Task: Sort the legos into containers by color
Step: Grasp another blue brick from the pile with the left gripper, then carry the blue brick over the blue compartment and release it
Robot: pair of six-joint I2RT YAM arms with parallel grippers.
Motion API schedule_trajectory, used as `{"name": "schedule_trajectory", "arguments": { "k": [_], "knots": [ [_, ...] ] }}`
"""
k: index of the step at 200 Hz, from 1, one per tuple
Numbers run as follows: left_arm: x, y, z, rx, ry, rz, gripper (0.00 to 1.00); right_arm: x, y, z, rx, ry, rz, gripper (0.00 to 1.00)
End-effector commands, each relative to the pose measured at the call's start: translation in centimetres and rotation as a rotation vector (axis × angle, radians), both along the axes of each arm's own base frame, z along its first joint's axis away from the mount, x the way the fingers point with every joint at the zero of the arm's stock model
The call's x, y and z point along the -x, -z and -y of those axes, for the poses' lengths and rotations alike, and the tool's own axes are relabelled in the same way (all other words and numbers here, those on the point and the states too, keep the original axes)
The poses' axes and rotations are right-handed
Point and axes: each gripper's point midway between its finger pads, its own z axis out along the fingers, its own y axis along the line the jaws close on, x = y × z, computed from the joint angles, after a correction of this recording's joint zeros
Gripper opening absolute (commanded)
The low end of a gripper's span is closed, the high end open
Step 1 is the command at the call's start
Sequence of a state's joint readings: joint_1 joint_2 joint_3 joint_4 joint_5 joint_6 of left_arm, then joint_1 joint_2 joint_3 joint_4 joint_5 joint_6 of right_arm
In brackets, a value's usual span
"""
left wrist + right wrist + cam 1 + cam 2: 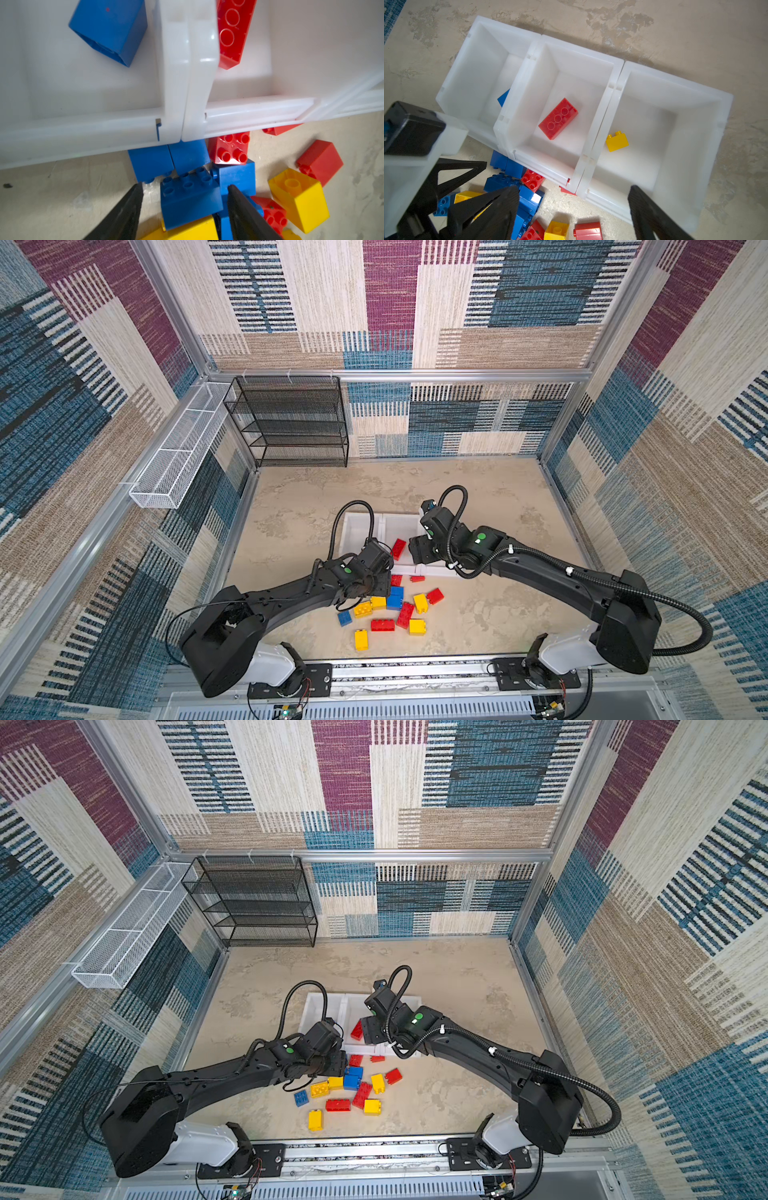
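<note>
Three joined white containers [610, 87] lie mid-table, also in both top views [357, 526] [320, 1006]. One holds a blue lego [503, 97], the middle one a red lego [558, 118], the last a yellow lego [616, 141]. Loose blue, red and yellow legos [395, 605] are piled on the table just in front of them. My left gripper [185, 186] is open, low over the pile, its fingers [133, 209] straddling a blue lego [189, 199] with a gap on one side. Above the containers' front rim my right gripper [574, 188] stands wide open and empty.
A black mesh rack [291, 423] stands against the back wall at the left. A long white wire basket [178, 452] hangs on the left wall. The arms' base rail [415, 672] runs along the front edge.
</note>
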State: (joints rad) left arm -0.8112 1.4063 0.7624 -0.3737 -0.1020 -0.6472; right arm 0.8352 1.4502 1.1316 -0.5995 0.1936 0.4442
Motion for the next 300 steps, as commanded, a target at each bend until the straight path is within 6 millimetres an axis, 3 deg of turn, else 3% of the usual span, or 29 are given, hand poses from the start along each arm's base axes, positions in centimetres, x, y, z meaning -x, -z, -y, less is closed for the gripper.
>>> {"name": "schedule_trajectory", "arguments": {
  "k": [1,107,200,253,300],
  "knots": [
    [-0.2,0.2,0.0,-0.051,0.014,0.004,0.67,-0.1,-0.3,0.2,-0.012,0.017,0.011,0.85],
    [0.7,1.2,-0.4,-0.159,0.001,-0.039,0.67,0.5,0.5,0.6,-0.009,0.012,-0.005,0.86],
    [1.0,1.4,-0.4,-0.158,0.006,-0.048,0.52,0.6,0.7,0.8,-0.009,0.017,-0.006,0.86],
    [0.8,-1.3,-1.1,-0.124,-0.014,0.015,0.46,0.5,0.4,1.0,-0.007,0.019,-0.002,0.85],
    [-2.3,-6.5,-3.6,-0.081,-0.067,0.144,0.44,0.6,0.2,1.1,-0.008,0.021,0.004,0.85]
  ]
}}
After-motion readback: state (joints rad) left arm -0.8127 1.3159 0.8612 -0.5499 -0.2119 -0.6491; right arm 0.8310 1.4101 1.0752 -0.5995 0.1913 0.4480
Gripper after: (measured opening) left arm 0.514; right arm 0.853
